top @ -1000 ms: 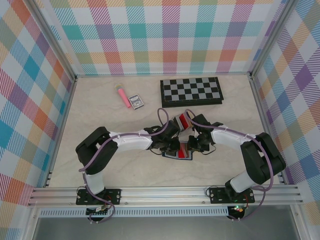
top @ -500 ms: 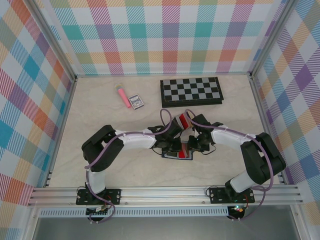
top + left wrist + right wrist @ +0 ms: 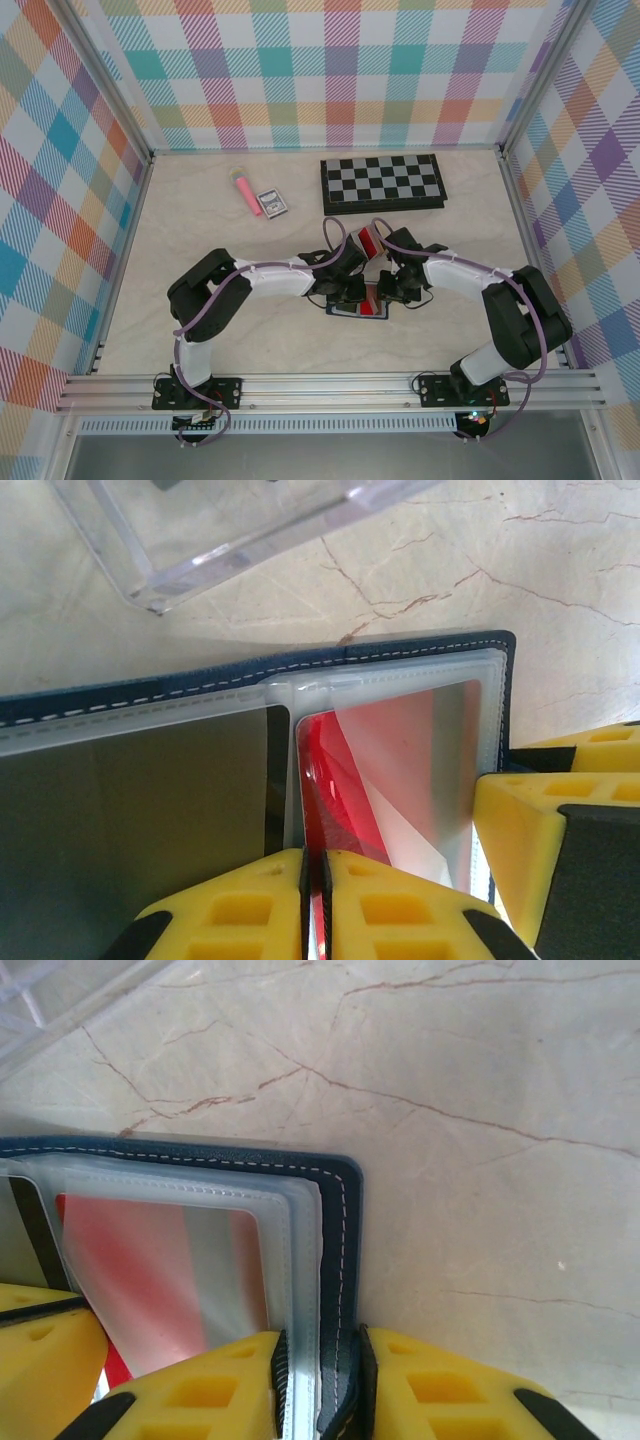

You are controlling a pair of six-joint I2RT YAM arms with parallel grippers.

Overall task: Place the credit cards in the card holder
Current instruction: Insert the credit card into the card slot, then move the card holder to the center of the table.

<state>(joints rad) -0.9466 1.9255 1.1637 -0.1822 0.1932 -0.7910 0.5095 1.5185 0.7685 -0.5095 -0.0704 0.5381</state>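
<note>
Seating the card (image 3: 400,765) in the holder (image 3: 352,311)
Holder lies open at lower centre of the top view, with the red card partly in its clear pocket. Left gripper (image 3: 315,880) pinches the card and right gripper (image 3: 320,1360) clamps the holder's edge. Push straight, without tilt.

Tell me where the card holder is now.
In the top view the card holder lies open at centre, on the chessboard's near side; the right gripper clamps its edge.

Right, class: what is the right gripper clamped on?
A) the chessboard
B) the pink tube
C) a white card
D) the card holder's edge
D: the right wrist view shows the right gripper pinching the navy card holder at its stitched edge.
</note>
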